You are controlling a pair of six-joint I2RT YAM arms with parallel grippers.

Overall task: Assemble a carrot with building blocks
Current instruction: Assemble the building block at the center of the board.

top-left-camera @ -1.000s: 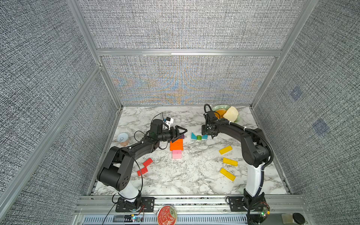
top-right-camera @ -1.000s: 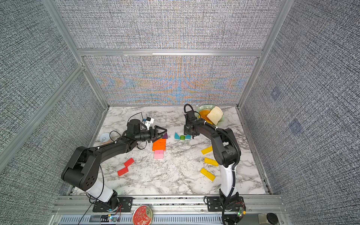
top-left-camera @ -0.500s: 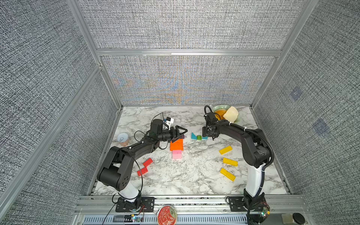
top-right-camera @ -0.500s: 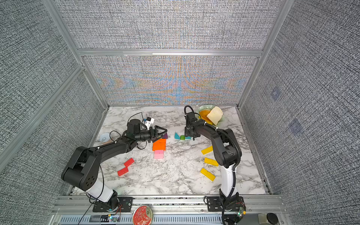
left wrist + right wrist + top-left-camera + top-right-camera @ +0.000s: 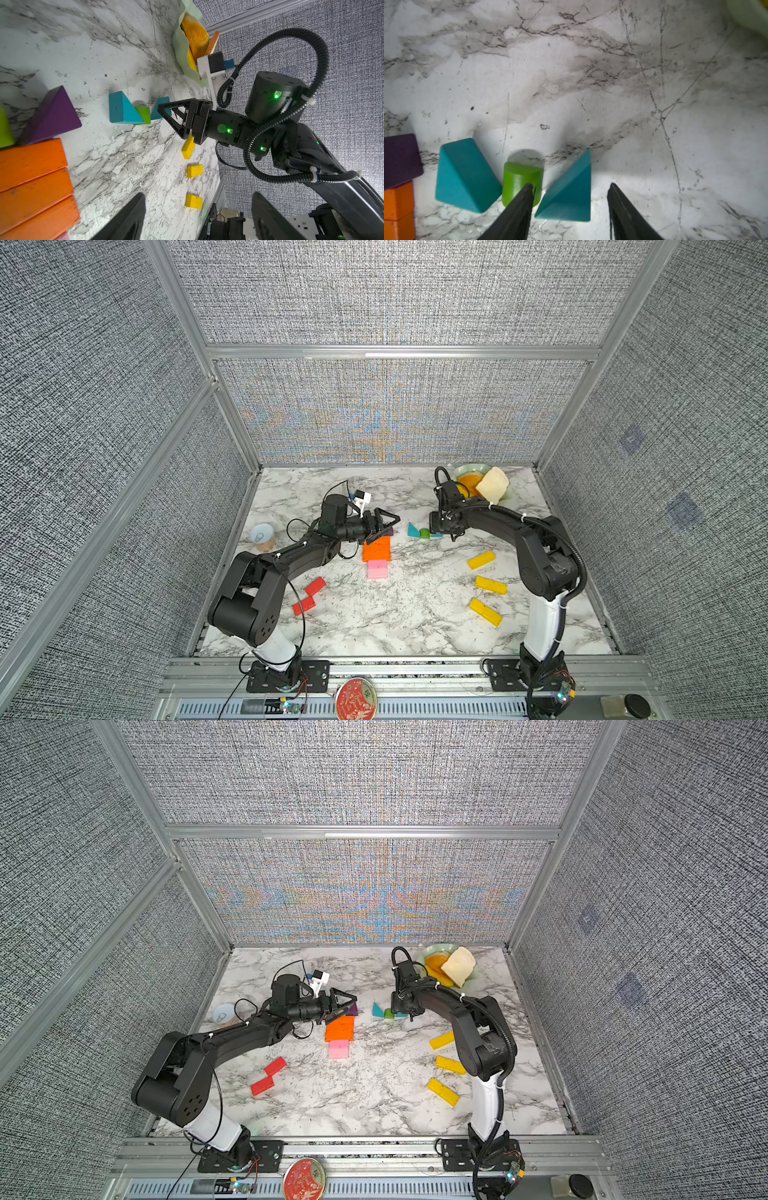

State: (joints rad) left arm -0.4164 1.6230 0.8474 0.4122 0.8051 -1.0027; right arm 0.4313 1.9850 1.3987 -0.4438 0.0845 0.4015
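My right gripper (image 5: 571,185) is open and straddles a teal triangle (image 5: 569,193). One finger (image 5: 521,205) hovers by the lime-green stub (image 5: 519,180), and the other stands apart from the triangle. A second teal triangle (image 5: 465,176) lies beside the stub. In both top views my left gripper (image 5: 390,520) hovers open and empty over the purple triangle (image 5: 352,1009), at the head of the stacked orange bars (image 5: 376,549) and the pink bar (image 5: 377,569). Another green stub (image 5: 5,128) sits beside the purple triangle (image 5: 52,116).
Two red bars (image 5: 309,595) lie front left. Three yellow bars (image 5: 491,585) lie to the right. A green plate (image 5: 467,468) with orange slices and bread stands at the back right corner, and a small cup (image 5: 262,536) near the left wall.
The right gripper has settled slightly over the teal triangle and green stub, with its jaws a little narrower. The left arm has not moved.
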